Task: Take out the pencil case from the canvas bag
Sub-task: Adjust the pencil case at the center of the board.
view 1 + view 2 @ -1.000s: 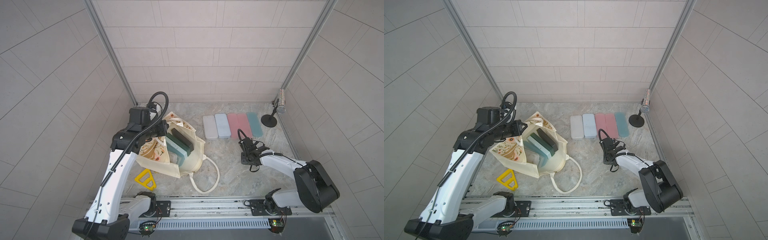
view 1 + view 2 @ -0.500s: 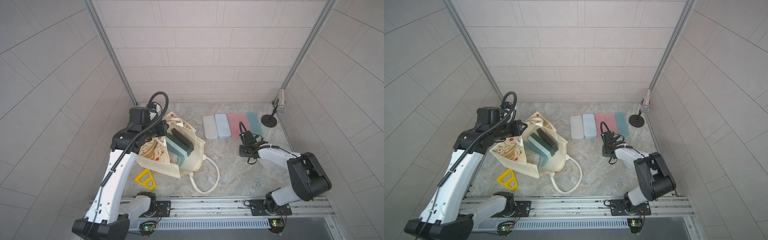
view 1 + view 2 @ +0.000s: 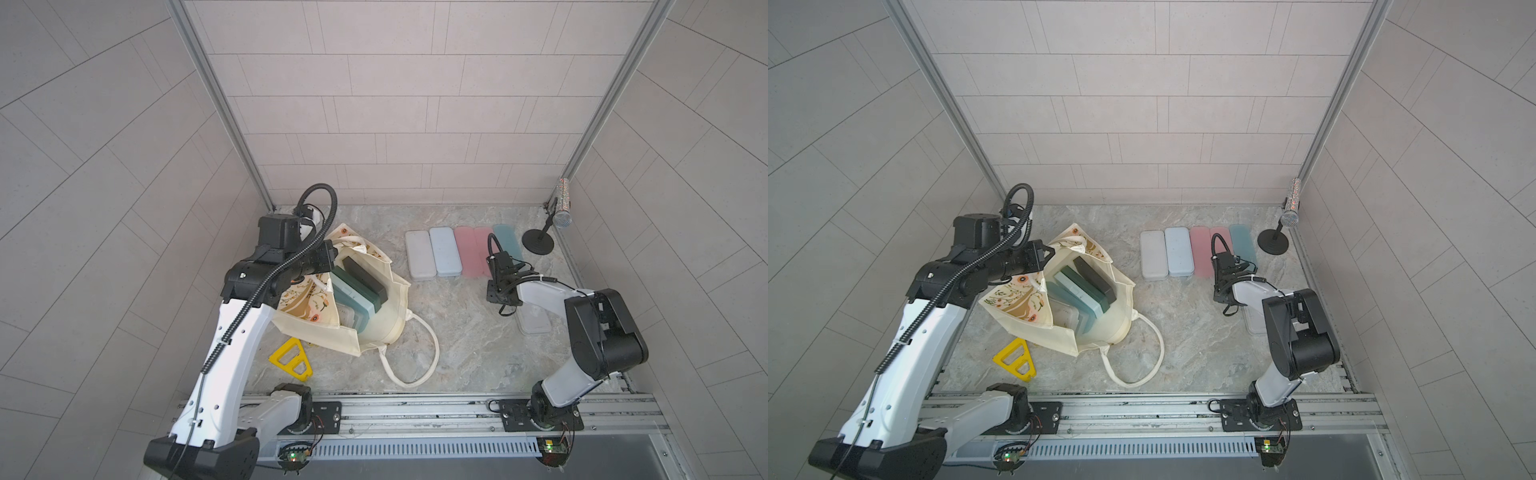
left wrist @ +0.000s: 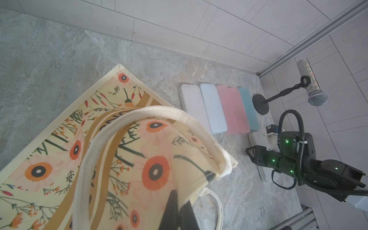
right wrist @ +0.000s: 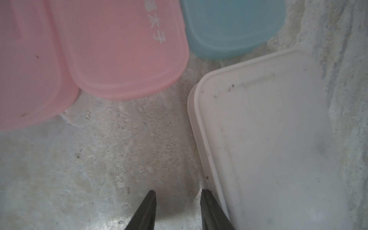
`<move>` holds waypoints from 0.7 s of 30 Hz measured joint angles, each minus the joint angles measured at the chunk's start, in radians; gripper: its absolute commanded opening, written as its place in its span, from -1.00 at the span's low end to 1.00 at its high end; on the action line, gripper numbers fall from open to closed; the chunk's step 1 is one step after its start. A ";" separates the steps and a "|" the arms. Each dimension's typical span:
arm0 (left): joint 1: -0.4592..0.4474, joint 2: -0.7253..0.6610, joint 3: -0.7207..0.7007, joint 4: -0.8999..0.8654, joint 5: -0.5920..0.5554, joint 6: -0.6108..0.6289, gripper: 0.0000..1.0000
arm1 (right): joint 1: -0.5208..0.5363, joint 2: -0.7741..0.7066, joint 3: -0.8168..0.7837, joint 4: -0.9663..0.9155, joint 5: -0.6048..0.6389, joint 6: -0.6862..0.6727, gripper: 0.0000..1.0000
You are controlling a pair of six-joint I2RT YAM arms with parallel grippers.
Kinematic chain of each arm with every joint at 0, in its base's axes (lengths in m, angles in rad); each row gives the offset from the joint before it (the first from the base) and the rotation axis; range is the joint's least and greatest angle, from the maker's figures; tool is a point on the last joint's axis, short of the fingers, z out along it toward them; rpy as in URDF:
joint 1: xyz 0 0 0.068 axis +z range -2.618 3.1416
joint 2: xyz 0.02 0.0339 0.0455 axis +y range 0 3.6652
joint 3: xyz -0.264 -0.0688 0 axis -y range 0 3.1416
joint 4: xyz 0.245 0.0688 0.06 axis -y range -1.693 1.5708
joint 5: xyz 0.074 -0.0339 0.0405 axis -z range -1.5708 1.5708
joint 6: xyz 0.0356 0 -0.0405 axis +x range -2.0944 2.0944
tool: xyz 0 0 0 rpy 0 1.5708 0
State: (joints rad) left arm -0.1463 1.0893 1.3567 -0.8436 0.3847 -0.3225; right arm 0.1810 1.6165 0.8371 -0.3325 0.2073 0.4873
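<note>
Top view first: where do the pencil cases sit?

In both top views several dark and teal pencil cases (image 3: 360, 286) stand on edge inside the canvas bag (image 3: 388, 324), centre-left of the frame. None is being lifted. The left tool (image 4: 179, 207) is clenched on the bag's printed rim, holding the mouth open.

And what has changed?

Only the right arm. Over the last second its elbow has folded in and the right tool (image 5: 178, 192) has slid up-frame, toward the row of cases (image 3: 444, 255). Bag and left arm haven't budged. In the right wrist view the jaws stand partly apart with bare stone between them, gripping nothing. One finger sits right at the edge of a white case (image 5: 268, 139) lying flat.

Meaning?

I'd judge that white case is already out and let go, so the right tool is free for another reach into the bag.

The surroundings?

A marbled grey surface (image 3: 457, 332). The grey, blue, pink and teal row lies upper right of centre, with a microphone stand (image 3: 538, 245) beyond it. A yellow triangle (image 3: 279, 358) lies lower left, and pale tiled walls close it in.
</note>
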 measured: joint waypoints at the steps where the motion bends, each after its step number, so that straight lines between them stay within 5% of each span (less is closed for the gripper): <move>1: 0.000 0.000 0.000 0.000 0.000 0.000 -1.00 | 0.000 -0.002 0.000 0.001 -0.005 0.000 -0.15; 6: 0.000 0.000 0.000 0.000 0.004 0.002 -1.00 | 0.011 -0.099 -0.042 0.013 -0.025 0.018 0.00; 16: -0.001 0.000 0.000 0.001 0.015 0.007 -1.00 | 0.013 -0.631 -0.275 -0.097 0.052 0.230 0.30; 21: -0.003 0.000 -0.007 0.011 0.017 0.005 -1.00 | -0.063 -0.889 -0.371 -0.276 0.118 0.337 -0.19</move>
State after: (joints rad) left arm -0.1490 1.0893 1.3499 -0.8322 0.4015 -0.3176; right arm 0.1181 0.7277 0.4660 -0.6086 0.3256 0.8246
